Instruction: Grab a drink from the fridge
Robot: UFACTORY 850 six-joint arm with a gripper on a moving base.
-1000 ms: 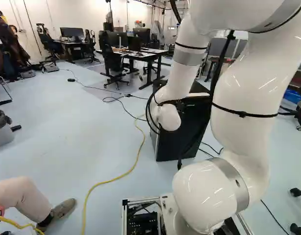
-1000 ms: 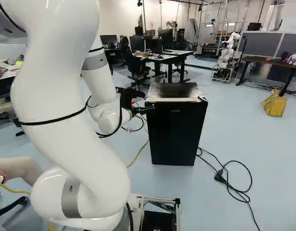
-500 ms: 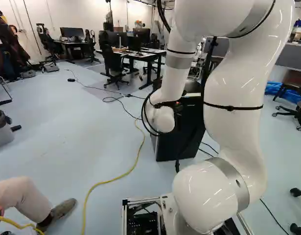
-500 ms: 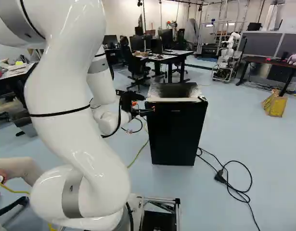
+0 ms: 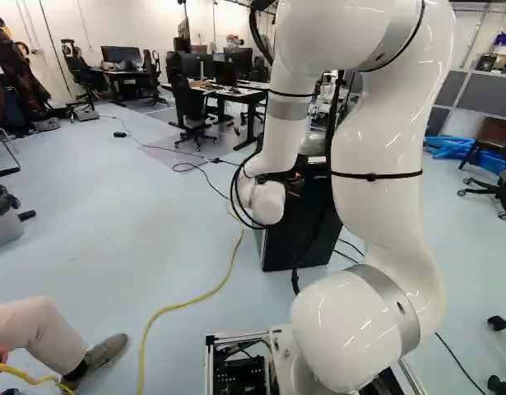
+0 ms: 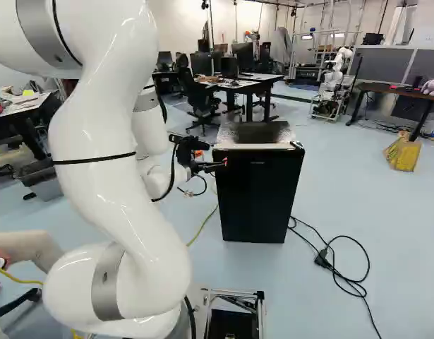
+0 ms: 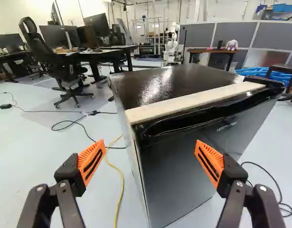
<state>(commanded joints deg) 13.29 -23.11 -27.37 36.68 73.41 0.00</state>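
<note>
In the right base view my gripper [image 6: 209, 167] is at the upper left front corner of the black mini fridge [image 6: 259, 201], whose door is closed. The wrist view shows the gripper [image 7: 150, 151] open, its orange pads [image 7: 92, 161] wide apart with nothing gripped. The fridge's door [image 7: 183, 164] lies ahead, its side edge between the two fingers in that view. A pale strip [image 7: 193, 100] runs along the top, above the dark recess at the door's upper edge. The inside of the fridge is hidden. In the left base view the arm partly covers the fridge [image 5: 294, 239].
A yellow cable [image 5: 191, 303] crosses the floor left of the fridge; a black cable with a plug [image 6: 322, 258] lies right of it. Desks [image 6: 248, 83] and chairs stand behind, with another robot [image 6: 336, 70] farther back. A person's leg [image 5: 39, 333] is close at the left.
The arm's upper part and wrist have swung left in the left base view and right in the right base view. The gripper has shifted slightly beside the fridge's corner. Base and fridge have not moved.
</note>
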